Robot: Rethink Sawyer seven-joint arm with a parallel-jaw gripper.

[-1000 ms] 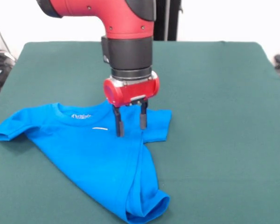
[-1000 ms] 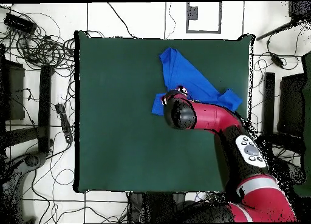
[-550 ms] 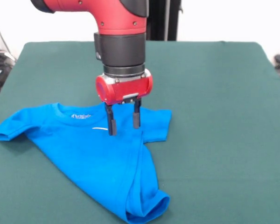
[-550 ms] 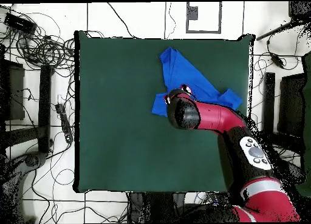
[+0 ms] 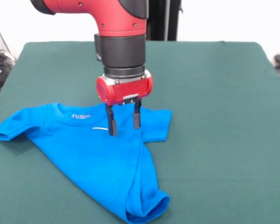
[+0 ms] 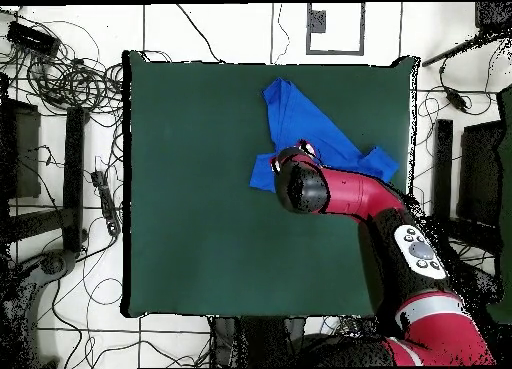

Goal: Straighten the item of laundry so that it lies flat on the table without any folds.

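Note:
The item of laundry is a bright blue child's T-shirt lying on the dark green table, collar toward the far side, both sleeves spread out. Its right side is folded over toward the middle, and the hem bunches into a thick roll near the front edge. In the overhead view the item of laundry shows beyond the arm's elbow. My gripper hangs open just above the shirt's upper chest, beside the collar, holding nothing. The arm hides the gripper in the overhead view.
The red and black arm reaches in from the table's edge over the shirt. Cables and stands lie on the floor around the table. The shirt's rolled hem sits close to the table's front edge.
The gripper has shifted slightly left and risen a little over the shirt since a second ago; in the last half second it stayed still. The shirt has not moved.

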